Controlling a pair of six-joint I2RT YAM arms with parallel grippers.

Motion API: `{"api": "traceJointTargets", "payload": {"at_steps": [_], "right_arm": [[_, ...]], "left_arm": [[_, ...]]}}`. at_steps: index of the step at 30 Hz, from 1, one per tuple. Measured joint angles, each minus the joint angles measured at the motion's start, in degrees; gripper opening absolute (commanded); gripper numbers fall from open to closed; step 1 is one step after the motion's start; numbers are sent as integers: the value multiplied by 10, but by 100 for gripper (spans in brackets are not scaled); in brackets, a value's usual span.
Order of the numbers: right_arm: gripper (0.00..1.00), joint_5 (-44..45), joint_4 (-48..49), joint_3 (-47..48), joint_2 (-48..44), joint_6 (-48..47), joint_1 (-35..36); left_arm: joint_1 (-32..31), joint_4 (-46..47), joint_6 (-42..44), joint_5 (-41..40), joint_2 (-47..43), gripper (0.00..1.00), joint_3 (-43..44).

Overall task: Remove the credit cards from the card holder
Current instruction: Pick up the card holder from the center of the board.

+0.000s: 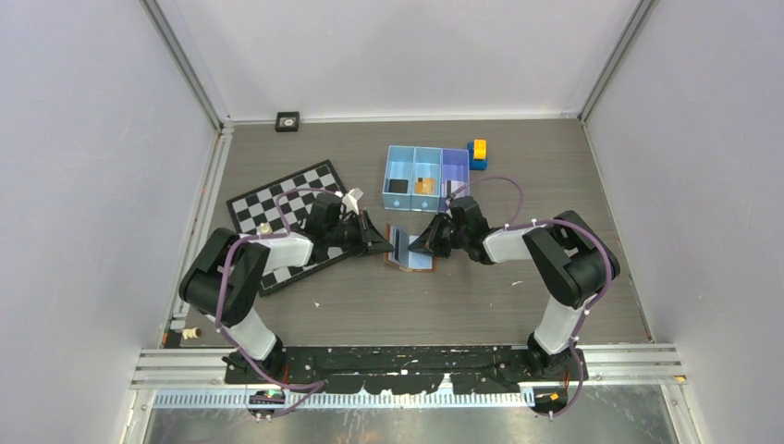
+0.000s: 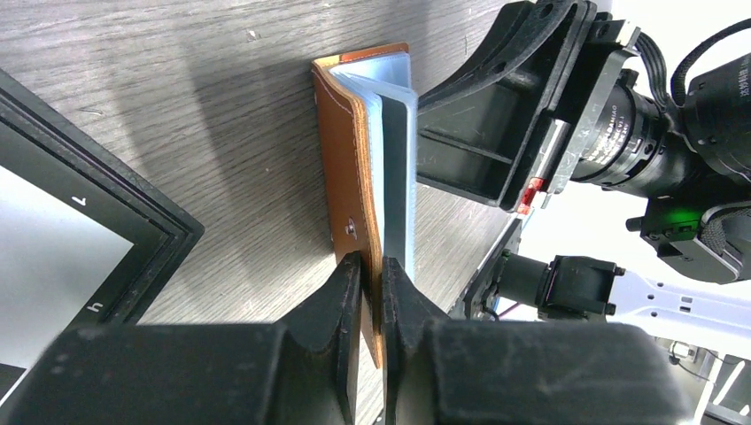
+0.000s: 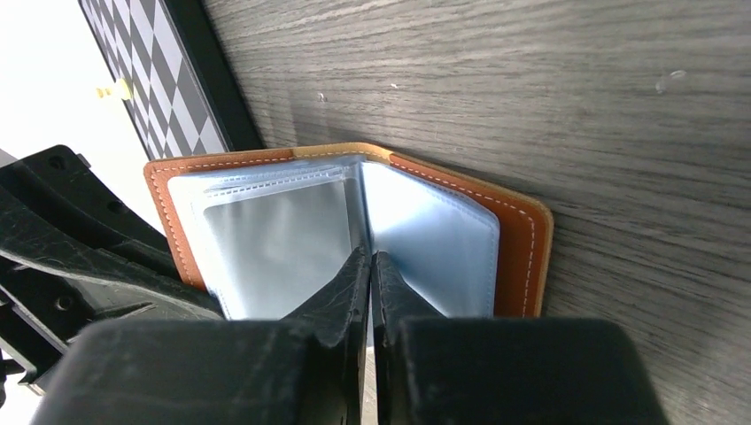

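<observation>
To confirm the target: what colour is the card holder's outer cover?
The card holder is orange-brown outside with pale stitching; clearest in the left wrist view.

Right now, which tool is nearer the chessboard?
Left. The left tool is past the chessboard, pinching the card holder by its cover; the right tool grips an inner sleeve from the far side.

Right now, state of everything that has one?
card holder: open, gripped from both sides
left gripper: shut on its brown cover
right gripper: shut on an inner clear sleeve
tray: dark card and orange card lying in separate compartments
toy block: sitting at the tray's right end
chessboard: lying flat
</observation>
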Motion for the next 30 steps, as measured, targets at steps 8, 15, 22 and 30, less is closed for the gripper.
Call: {"api": "traceJointTargets", "payload": {"at_steps": [8, 15, 22, 30], "right_arm": [[13, 5, -13, -2, -4, -3, 0], [13, 30, -57, -2, -28, -18, -2], [15, 85, -122, -5, -93, -40, -10], [29, 145, -137, -43, -238, -57, -32]], "left_arm": [[0, -11, 5, -2, -9, 0, 0], [0, -24, 13, -6, -13, 0, 0], [0, -33, 17, -17, -21, 0, 1], [0, -37, 17, -21, -21, 0, 2]]}}
